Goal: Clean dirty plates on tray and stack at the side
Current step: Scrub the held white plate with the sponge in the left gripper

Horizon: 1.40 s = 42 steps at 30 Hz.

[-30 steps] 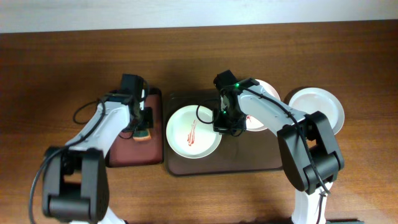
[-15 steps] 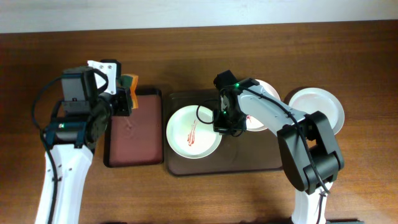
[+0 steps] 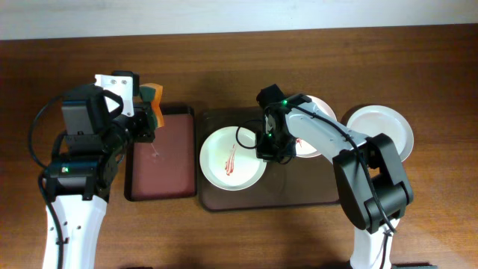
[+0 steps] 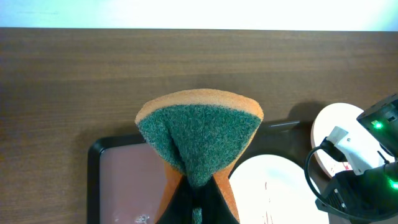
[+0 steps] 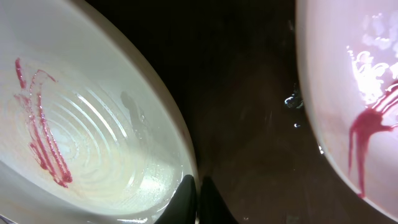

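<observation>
A white plate (image 3: 231, 158) with red streaks lies on the left of the dark brown tray (image 3: 269, 196). My right gripper (image 3: 267, 153) is shut on its right rim, as the right wrist view shows (image 5: 198, 194). A second streaked plate (image 3: 317, 112) lies on the tray's back right, partly under the right arm. A third plate (image 3: 385, 131), with no streaks showing, lies off the tray to the right. My left gripper (image 4: 198, 208) is shut on an orange and green sponge (image 4: 199, 134), held above the back left corner of the small tray (image 3: 160, 168).
The smaller black-rimmed reddish-brown tray sits left of the big tray, with a wet spot (image 4: 143, 218) on it. The right arm's cable (image 3: 243, 134) loops over the streaked plate. Bare wood table (image 3: 418, 209) surrounds both trays.
My left arm has lifted the sponge off the small tray and raised it toward the tray's back left corner. The right arm and the plates have not moved.
</observation>
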Motion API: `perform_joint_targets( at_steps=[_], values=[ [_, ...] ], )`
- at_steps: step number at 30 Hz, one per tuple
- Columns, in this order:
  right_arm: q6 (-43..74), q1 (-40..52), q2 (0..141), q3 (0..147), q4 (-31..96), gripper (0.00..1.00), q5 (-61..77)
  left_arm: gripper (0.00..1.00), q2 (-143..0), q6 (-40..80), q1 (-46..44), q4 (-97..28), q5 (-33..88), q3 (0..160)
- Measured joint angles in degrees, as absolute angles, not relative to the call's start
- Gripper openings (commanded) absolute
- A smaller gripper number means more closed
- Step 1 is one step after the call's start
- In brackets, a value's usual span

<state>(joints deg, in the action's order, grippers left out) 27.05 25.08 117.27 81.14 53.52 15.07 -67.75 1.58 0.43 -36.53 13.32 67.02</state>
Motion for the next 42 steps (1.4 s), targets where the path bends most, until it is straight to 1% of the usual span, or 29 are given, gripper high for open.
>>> perform_joint_targets(
  at_steps=[20,22,28,34,40,42],
  values=[
    [27.1,25.1,117.3,81.1,53.5,0.04,15.1,0.0,-68.0,1.6,0.4,-36.6,13.3,67.0],
    [27.1,25.1,117.3,81.1,53.5,0.04,15.1,0.0,-70.4,1.6,0.4,-37.3,13.3,67.0],
    [27.1,25.1,117.3,81.1,53.5,0.04,15.1,0.0,-84.8,1.6,0.4,-39.9,13.3,67.0],
    [27.1,25.1,117.3,81.1,53.5,0.04,15.1,0.0,-95.7,1.8,0.4,-44.4,13.3,67.0],
    [27.0,25.1,117.3,81.1,53.5,0.04,15.1,0.0,-96.8,1.8,0.4,-47.8,13.8,67.0],
    [27.1,25.1,117.3,81.1,53.5,0.04,15.1,0.0,-96.8,2.0,0.5,-47.9,20.9,67.0]
  ],
)
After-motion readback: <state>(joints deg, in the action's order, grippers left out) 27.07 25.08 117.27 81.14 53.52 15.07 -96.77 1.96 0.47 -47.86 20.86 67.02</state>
